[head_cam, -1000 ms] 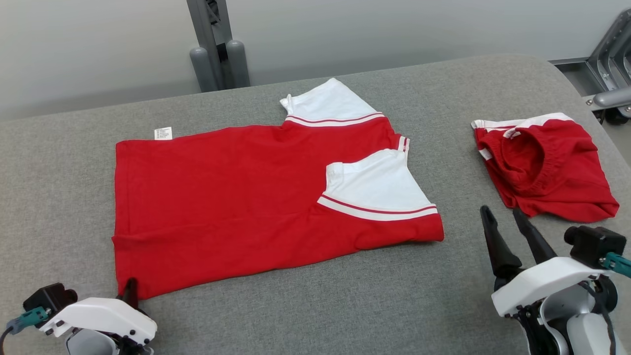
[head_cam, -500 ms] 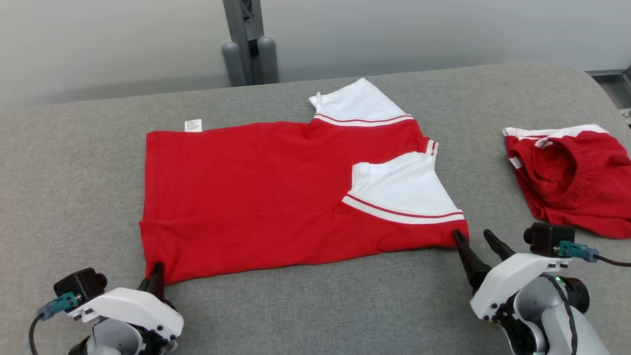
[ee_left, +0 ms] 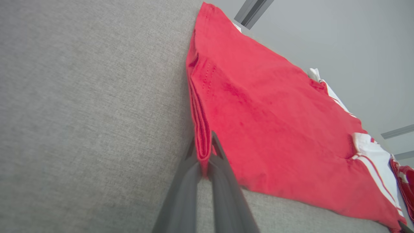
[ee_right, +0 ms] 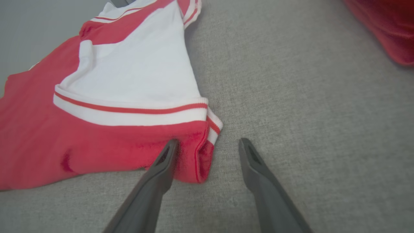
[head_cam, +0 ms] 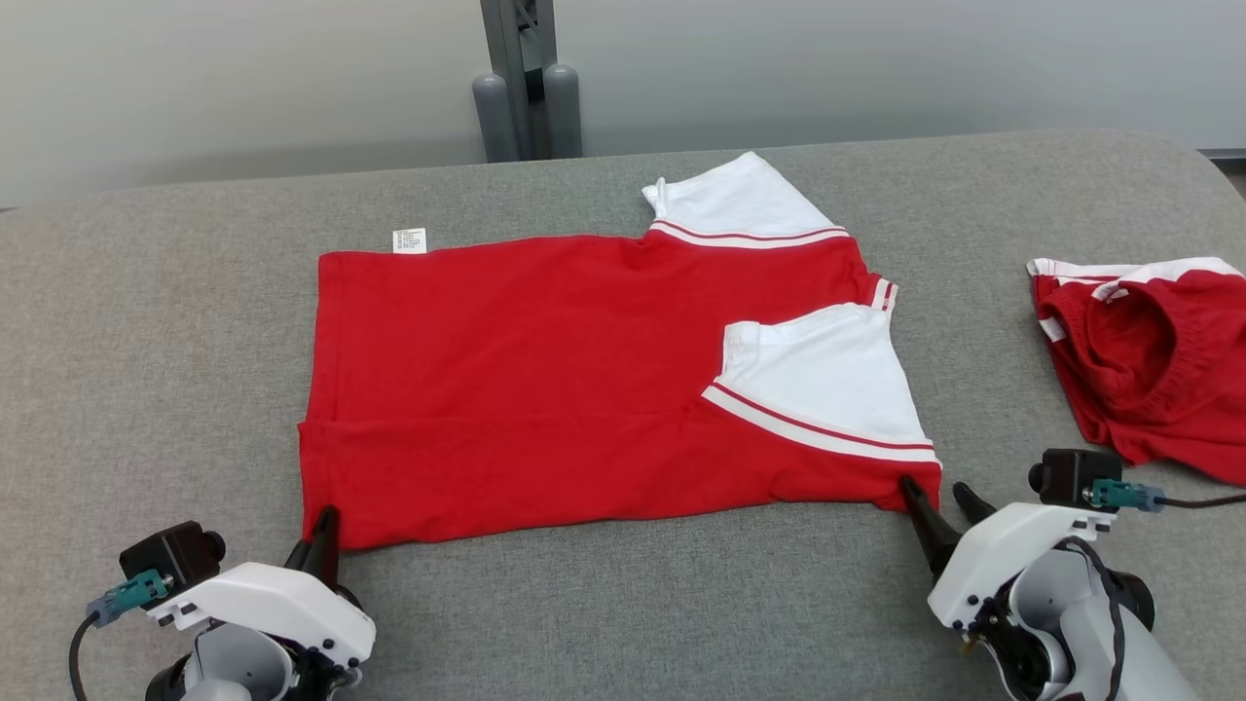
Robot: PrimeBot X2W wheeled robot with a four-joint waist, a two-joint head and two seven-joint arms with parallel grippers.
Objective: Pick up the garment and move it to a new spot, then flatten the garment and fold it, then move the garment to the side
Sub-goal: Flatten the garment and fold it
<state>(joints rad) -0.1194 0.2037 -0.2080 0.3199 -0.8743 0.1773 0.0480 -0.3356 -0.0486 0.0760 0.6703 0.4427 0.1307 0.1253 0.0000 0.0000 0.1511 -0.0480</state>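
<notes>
pinching the garment — left end effector, right end effector agape.

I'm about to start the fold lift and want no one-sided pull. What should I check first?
1. Near corner of shirt pinched by left tool: ok.
2. Other near corner pinched by right tool: not ok; jaws open astride it.
3. Shirt lying flat on table: ok, slight creases.
4. All layers caught at the left corner: cannot tell.
5. Gap to other garment: ok, apart.
</notes>
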